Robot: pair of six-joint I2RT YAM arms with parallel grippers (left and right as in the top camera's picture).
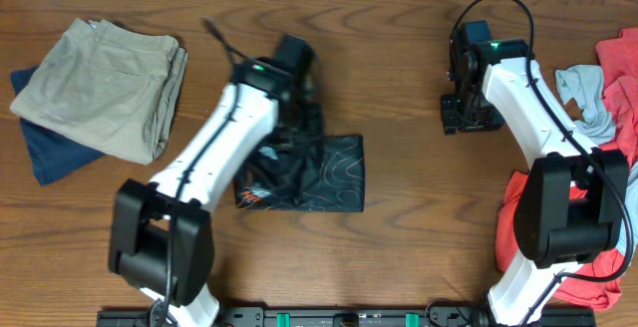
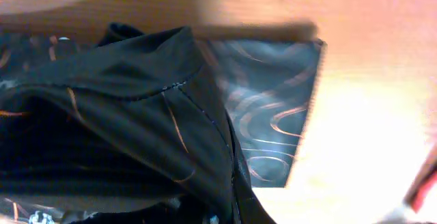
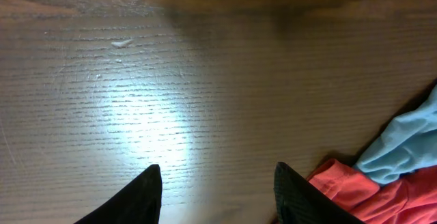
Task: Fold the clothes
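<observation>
Currently the left gripper (image 1: pixel 301 98) holds up the black synthetic garment with thin orange and white contour lines (image 1: pixel 324 172), at the edge farthest from that arm's base. The garment lies as a rough rectangle on the brown wooden table (image 1: pixel 399 28), directly under and just ahead of this tool. In the left wrist view the black cloth (image 2: pixel 136 115) rises in a seamed ridge close to the lens, with a flatter printed layer beyond it. The fingers are shut, pinching the fabric.

The right gripper (image 3: pixel 218 197) hangs over bare table (image 3: pixel 205 80). Its two dark fingertips (image 3: pixel 147 197) are spread apart with nothing between them. Off its outer side, near but not touching, lie a crumpled light blue cloth (image 3: pixel 399 142) and a crumpled coral-red cloth (image 3: pixel 369 193).

Well away on the left gripper's outer side, folded khaki trousers (image 1: pixel 100 88) rest on a folded navy garment (image 1: pixel 50 158).
</observation>
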